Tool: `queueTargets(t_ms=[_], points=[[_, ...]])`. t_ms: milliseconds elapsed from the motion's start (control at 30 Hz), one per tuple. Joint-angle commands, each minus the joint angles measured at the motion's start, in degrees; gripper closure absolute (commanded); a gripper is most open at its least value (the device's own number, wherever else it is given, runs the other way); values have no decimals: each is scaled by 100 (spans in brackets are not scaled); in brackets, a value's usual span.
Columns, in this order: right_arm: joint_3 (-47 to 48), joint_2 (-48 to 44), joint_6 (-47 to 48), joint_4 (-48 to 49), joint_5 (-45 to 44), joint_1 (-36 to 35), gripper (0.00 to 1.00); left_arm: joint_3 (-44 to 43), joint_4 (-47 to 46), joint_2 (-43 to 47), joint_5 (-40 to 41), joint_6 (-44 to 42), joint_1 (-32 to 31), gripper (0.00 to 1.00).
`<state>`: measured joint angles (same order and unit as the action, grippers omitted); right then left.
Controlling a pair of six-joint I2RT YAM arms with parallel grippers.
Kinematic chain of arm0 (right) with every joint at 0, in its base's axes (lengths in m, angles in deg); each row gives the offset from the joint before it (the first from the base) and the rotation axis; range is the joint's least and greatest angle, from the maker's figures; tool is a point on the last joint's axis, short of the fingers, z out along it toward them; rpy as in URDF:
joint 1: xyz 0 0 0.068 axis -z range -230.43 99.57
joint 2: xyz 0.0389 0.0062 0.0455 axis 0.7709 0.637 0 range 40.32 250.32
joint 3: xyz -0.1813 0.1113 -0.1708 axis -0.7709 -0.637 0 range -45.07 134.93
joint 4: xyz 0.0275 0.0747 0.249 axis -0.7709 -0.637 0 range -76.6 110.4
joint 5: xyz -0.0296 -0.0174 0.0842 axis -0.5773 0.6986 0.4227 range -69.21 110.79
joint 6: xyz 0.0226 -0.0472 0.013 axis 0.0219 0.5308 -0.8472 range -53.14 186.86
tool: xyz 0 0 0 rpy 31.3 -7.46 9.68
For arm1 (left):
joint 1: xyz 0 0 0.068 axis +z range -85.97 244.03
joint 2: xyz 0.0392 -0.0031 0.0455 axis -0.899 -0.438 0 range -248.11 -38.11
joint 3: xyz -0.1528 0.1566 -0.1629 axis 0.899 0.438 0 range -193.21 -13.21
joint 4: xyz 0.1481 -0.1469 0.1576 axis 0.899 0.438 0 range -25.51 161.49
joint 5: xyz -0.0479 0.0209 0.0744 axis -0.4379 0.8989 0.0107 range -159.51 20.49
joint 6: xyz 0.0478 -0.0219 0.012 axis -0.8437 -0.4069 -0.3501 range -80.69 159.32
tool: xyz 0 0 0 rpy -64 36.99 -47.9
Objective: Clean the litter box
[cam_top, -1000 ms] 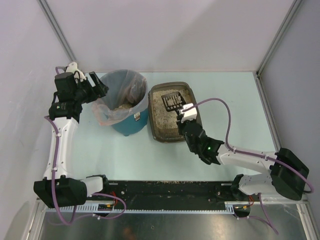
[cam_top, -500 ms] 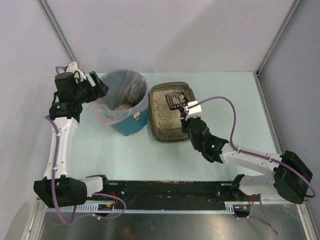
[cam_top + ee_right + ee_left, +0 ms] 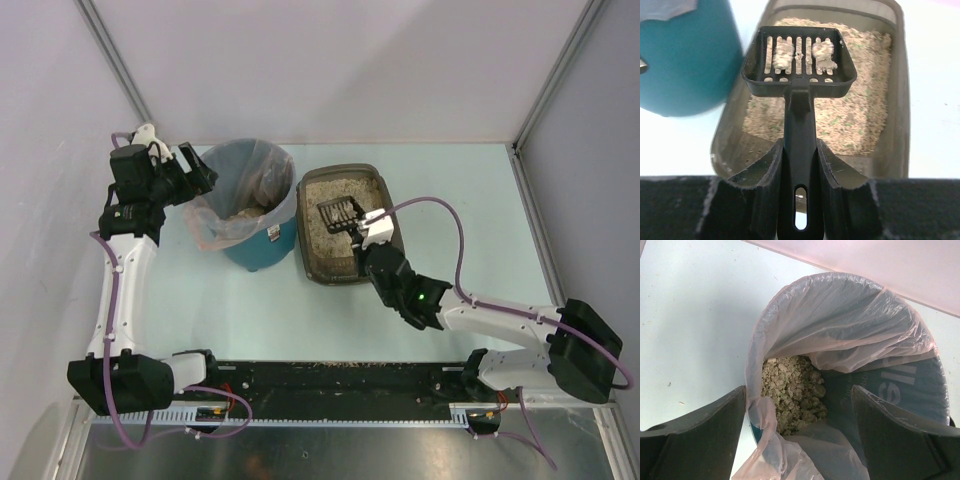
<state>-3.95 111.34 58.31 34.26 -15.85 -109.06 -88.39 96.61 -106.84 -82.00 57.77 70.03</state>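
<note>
The litter box [image 3: 304, 228] is a grey-brown tray of beige granules at the table's middle, also in the right wrist view [image 3: 898, 95]. My right gripper [image 3: 800, 155] is shut on the handle of a black slotted scoop [image 3: 799, 55]. The scoop is held just above the litter with two pale clumps [image 3: 783, 52] on its grid. From above, the scoop [image 3: 340, 210] hangs over the box's middle, with the right gripper [image 3: 362, 232] at the near right rim. My left gripper [image 3: 799, 390] stands open, its fingers astride the far left rim of the lined bin.
A round teal bin [image 3: 257, 247] with a clear plastic liner [image 3: 840, 315] stands just left of the litter box, with greenish-beige clumps [image 3: 792, 390] at its bottom. The left gripper [image 3: 198, 176] sits at the bin's far left rim. The booth walls close the back and sides.
The right arm shifted the scoop slightly back and then toward the box's left middle, its head now raised with clumps on it. The left arm has not moved.
</note>
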Motion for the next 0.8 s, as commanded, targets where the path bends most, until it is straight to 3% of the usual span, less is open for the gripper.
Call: queueTargets(t_ms=[0,367,767], points=[[203,-273,-148,-184,-220,300,100,91,-57,-88,-518,114,-99,13],[352,-704,328,-217,-808,169,100,293,-118,-18,-290,9,-90,19],[1723,-511,1136,-288,-968,-298,100,565,-127,61,80,-88,-99,25]])
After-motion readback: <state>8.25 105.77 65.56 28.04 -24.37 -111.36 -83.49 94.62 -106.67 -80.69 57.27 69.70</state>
